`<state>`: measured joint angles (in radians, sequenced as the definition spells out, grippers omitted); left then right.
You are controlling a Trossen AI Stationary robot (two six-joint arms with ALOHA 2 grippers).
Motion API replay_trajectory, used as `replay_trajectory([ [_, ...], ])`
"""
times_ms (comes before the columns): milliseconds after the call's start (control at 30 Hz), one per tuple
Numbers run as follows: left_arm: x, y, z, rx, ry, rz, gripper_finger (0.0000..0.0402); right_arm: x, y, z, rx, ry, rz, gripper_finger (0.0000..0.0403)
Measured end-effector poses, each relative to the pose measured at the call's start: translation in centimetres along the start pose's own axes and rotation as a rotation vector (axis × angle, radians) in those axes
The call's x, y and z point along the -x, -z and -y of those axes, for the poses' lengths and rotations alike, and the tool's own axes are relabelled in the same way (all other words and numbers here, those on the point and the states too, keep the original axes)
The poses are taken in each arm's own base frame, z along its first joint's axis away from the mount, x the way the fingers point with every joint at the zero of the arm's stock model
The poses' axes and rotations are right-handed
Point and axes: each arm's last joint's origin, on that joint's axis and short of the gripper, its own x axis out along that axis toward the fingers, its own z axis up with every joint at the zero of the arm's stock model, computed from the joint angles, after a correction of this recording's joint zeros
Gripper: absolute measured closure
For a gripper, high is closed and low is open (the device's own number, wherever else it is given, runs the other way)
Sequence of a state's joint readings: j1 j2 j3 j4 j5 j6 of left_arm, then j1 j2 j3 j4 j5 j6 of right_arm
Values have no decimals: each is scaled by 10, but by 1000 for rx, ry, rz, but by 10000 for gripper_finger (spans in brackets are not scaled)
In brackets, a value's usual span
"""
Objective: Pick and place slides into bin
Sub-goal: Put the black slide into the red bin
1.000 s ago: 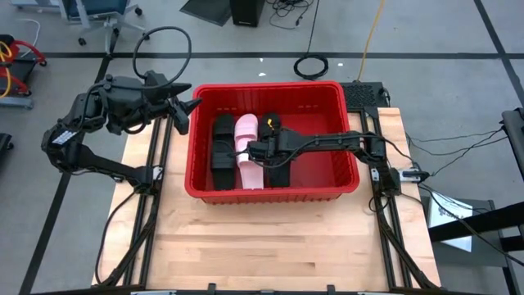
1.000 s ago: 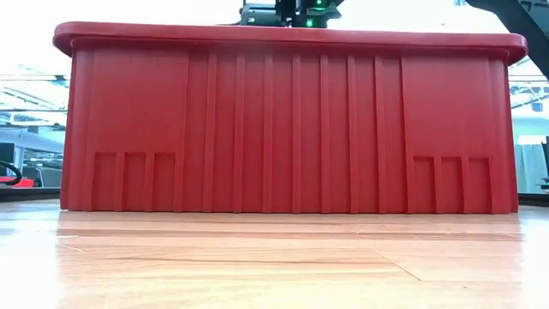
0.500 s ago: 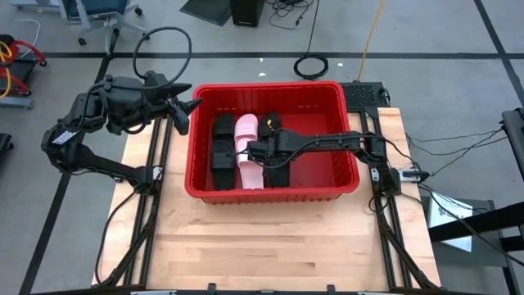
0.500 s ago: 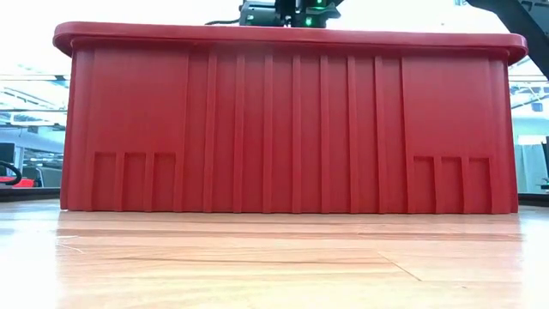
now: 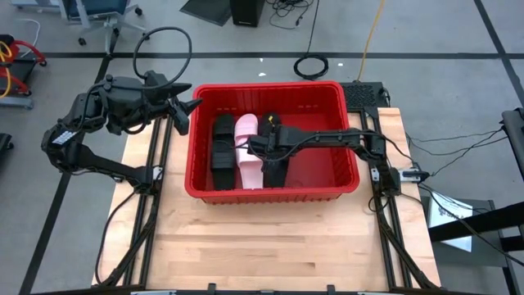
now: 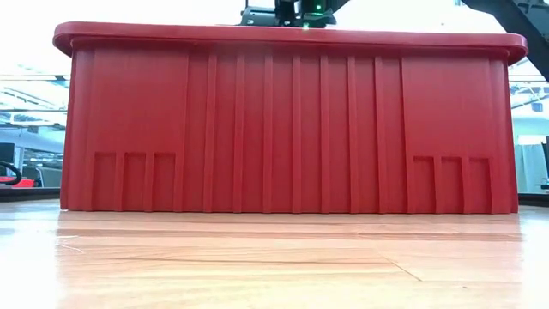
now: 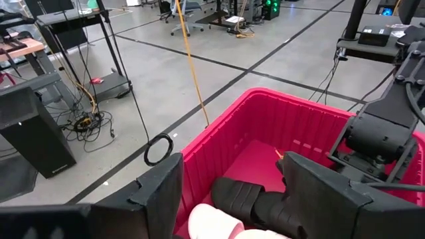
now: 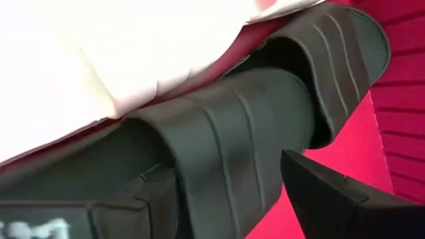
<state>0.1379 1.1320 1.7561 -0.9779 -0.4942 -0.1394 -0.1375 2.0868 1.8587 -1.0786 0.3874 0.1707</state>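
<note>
The red bin (image 5: 270, 195) stands on the wooden table and fills the low view (image 6: 283, 129). Six slides lie on its floor in overlapping pairs side by side: a black pair (image 5: 222, 143), a pale pink pair (image 5: 247, 152) and another black pair (image 5: 276, 164). My right gripper (image 5: 260, 146) reaches down into the bin and is open, with a strap of that last black pair between its fingers (image 8: 226, 186). My left gripper (image 5: 184, 115) waits open, raised beside the bin's left wall, with nothing between its fingers (image 7: 232, 172). My right gripper's fingers (image 8: 332, 192) stand on either side of the black slide's broad strap (image 8: 219, 172), slanting down from the table's right. Whether they still touch it, I cannot tell. The slide lies on the bin's floor against the pink slides.
The bin's high walls (image 7: 292, 119) close in the right arm (image 7: 378, 139). Bare wooden table (image 5: 270, 246) lies in front of the bin. Cables and a chair are on the floor beyond the far edge.
My right gripper has opened and let go of the black slide, which now lies in the bin next to the pink ones. The gripper itself has barely shifted.
</note>
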Motion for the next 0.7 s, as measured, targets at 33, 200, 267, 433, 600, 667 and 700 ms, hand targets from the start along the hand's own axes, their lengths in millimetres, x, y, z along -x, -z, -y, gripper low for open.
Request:
replay_trajectory([
  [33, 0, 0, 0, 0, 0, 0, 147, 0, 0, 1, -3, -2, -3, 169],
  [200, 0, 0, 0, 0, 0, 0, 147, 7, 4, 4, -4, -96, -29, 155],
  [267, 0, 0, 0, 0, 0, 0, 147, 13, 4, 3, -3, -130, -19, 154],
  [433, 0, 0, 0, 0, 0, 0, 147, 26, 6, 3, 27, -136, 18, 159],
  [600, 0, 0, 0, -4, 0, 0, 147, 30, 9, 6, 33, -157, -1, 164],
  [667, 0, 0, 0, -6, 0, 0, 147, 31, 11, 3, 47, -215, -21, 164],
  [700, 0, 0, 0, -5, 0, 0, 147, 31, 11, 1, 55, -233, -25, 164],
])
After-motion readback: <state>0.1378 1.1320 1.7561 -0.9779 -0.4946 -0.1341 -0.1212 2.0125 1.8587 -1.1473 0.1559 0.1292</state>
